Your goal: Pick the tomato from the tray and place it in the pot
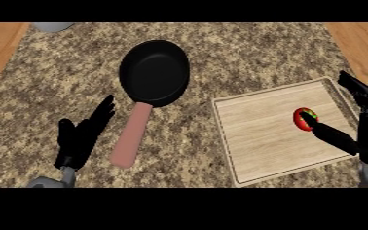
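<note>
A red tomato [304, 119] with a green top lies on the right part of the wooden tray [266, 126]. My right hand [335, 137] comes in from the right edge; its thumb reaches over the tomato from the lower right, while its fingers [352, 85] stay straight and apart above the tray's far right corner. The hand is open and not closed round the tomato. A black pan [154, 72] with a pink handle [131, 136] lies left of the tray, with nothing in it. My left hand [81, 137] rests open at the lower left, fingers up, just left of the handle.
A grey round object [52, 27] shows partly at the top left corner. Wooden strips border the speckled stone counter [251, 53] on both sides. Bare counter lies between the pan and the tray.
</note>
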